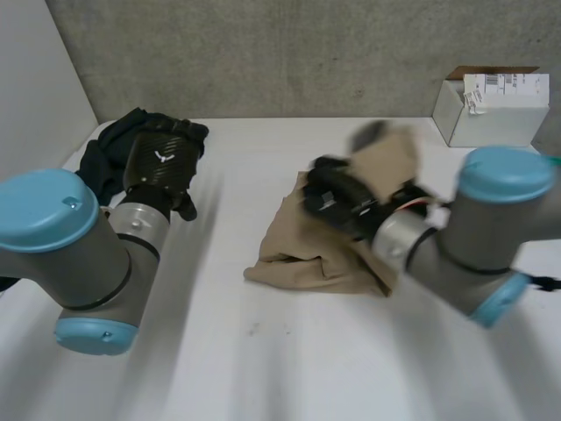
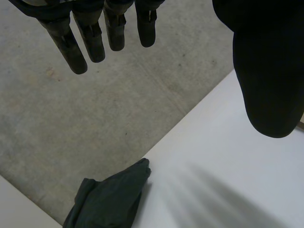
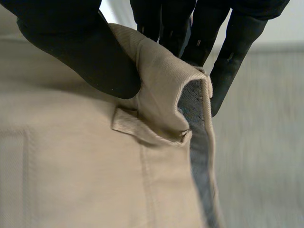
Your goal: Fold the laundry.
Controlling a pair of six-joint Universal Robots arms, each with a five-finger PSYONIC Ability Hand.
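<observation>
The crumpled tan cotton-twill trousers (image 1: 302,250) lie in a loose heap at the middle of the white table (image 1: 263,368). One edge of them is lifted by the right hand (image 1: 337,200). In the right wrist view, that hand's thumb (image 3: 80,52) and fingers pinch the waistband just above a belt loop (image 3: 137,128), so the band's bluish inner lining shows. Far to the left of the trousers, at the table's back corner, sits a bunched dark green-black garment (image 1: 101,153). The left hand (image 1: 162,158) hovers by it with its fingers (image 2: 66,45) straight and spread, holding nothing. Behind and to the right of the trousers stands a white cardboard box (image 1: 491,118). It bears a white printed label (image 1: 504,88) whose writing is too small to read, and its contents cannot be seen. A rough grey concrete wall (image 1: 289,53) rises beyond the table's back edge.
</observation>
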